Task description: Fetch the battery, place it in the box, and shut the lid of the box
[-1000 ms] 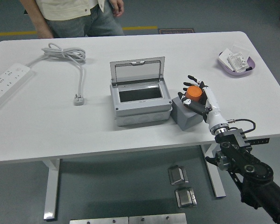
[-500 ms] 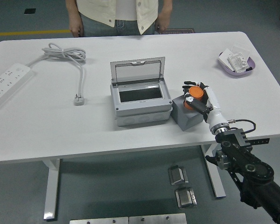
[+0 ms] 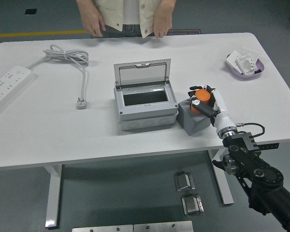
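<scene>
Right hand is gripping the orange battery, fingers curled round it, sitting above the grey block; the open box is lying just to its left on the worktop, lid standing upright; left arm isn't showing.

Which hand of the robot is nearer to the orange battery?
Right. The right hand is closed around the orange battery, above the grey block. The left hand is out of view.

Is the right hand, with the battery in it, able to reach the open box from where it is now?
Probably yes. The right hand grips the orange battery above the grey block, just right of the box. The lid stands open at the back, and nothing lies between hand and opening.
</scene>
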Robot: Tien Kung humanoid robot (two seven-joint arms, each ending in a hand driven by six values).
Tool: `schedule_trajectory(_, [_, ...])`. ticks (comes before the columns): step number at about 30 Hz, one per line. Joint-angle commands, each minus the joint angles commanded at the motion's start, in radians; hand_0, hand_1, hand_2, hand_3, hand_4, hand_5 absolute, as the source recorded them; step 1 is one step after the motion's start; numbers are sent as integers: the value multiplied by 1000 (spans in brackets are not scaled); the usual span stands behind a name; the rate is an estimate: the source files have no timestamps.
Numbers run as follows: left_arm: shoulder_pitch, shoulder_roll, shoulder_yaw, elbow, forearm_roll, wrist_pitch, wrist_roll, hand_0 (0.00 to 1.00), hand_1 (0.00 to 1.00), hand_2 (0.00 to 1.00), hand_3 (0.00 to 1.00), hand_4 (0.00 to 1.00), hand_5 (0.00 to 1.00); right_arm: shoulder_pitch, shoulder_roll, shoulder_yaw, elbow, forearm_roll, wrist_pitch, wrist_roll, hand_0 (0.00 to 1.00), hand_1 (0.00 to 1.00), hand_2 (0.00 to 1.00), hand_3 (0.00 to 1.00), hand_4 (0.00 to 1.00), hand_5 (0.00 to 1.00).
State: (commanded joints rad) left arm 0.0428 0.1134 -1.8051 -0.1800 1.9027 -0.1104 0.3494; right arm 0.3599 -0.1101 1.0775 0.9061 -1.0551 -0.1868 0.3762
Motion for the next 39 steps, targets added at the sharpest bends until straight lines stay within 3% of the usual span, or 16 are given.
schedule_trajectory(9, [2, 0, -4, 0, 3, 0, 0, 622, 633, 481, 631, 697, 106, -1, 2, -6, -4, 8, 4, 8, 711, 540, 462, 388, 56, 2])
schedule_trajectory(10, [2, 0, -4, 0, 4, 1, 0, 623, 633, 514, 631, 693, 105, -1, 2, -7, -4, 9, 4, 8, 587, 408, 409, 382, 47, 2])
schedule_trajectory(15, [4, 0, -5, 0, 3, 1, 0, 623, 633, 514, 631, 693, 105, 1, 2, -6, 1, 9, 5, 10, 587, 408, 409, 382, 47, 2])
schedule_trajectory(16, [4, 0, -5, 0, 3, 1, 0, 623, 634, 527, 631, 693, 104, 1, 2, -5, 1, 9, 5, 10, 355, 319, 407, 376, 2, 2])
schedule_trajectory(21, [5, 0, -5, 0, 4, 1, -1, 623, 634, 527, 631, 693, 104, 6, 1, -2, 5, 8, 2, 10, 355, 319, 407, 376, 2, 2])
schedule_trajectory(22, [4, 0, -6, 0, 5, 1, -1, 623, 634, 536, 632, 692, 106, 7, 1, 0, 6, 7, 1, 9, 261, 313, 408, 372, 2, 2])
schedule_trajectory(34, [1, -1, -14, 0, 9, 2, -5, 623, 634, 544, 634, 692, 106, 32, -8, 21, 16, -7, -9, 7, 258, 318, 411, 362, 2, 2])
schedule_trajectory(39, [1, 0, -16, 0, 10, 3, -7, 623, 634, 544, 634, 692, 106, 45, -19, 23, 57, -80, -48, -22, 258, 318, 411, 362, 2, 2])
